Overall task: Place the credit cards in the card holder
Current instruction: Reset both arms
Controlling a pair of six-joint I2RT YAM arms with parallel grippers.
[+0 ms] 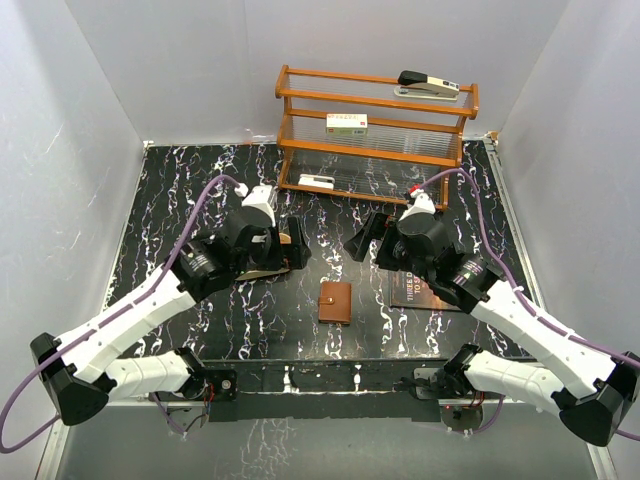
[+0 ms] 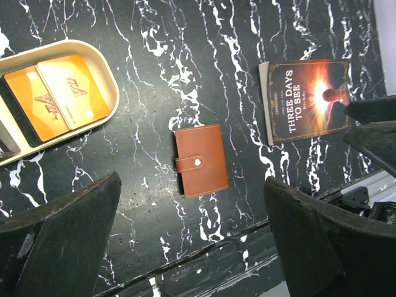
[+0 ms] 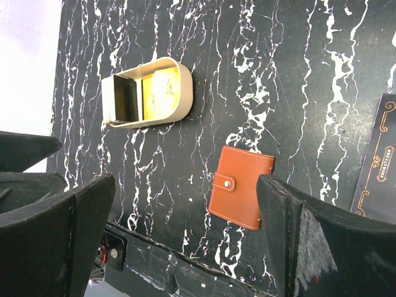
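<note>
I see the brown card holder [image 1: 335, 301] lying flat on the black marble table [image 1: 180, 190], between my two arms, with its snap strap closed. The credit cards [image 2: 59, 99], orange ones, lie in a beige oval tray [image 2: 106, 73] at about 10 o'clock from the holder in the left wrist view; in the top view this tray is mostly hidden under the left arm. The left gripper [image 2: 192, 247] hangs above the table with its jaws wide apart and holds nothing; the right gripper [image 3: 185, 241] is the same, spread and empty, with the holder just between its fingers in its own view. So the cards are in the tray and not in the holder, as far as I can see; what is inside the closed holder I cannot tell. I judge that the next move must bring the left gripper over the tray to take one card by its edge, while the holder needs its snap undone, which is delicate for two fingers. Around there is a book [image 2: 309, 99] at 3 o'clock of the holder, half under the right arm, and a wooden shelf [image 1: 375, 130] at 12 o'clock with a stapler [image 1: 430, 85] on top and small boxes [image 1: 346, 123]. Nothing stands between tray and holder, but the thin cards lie flat in the tray, so gripping may slip.
</note>
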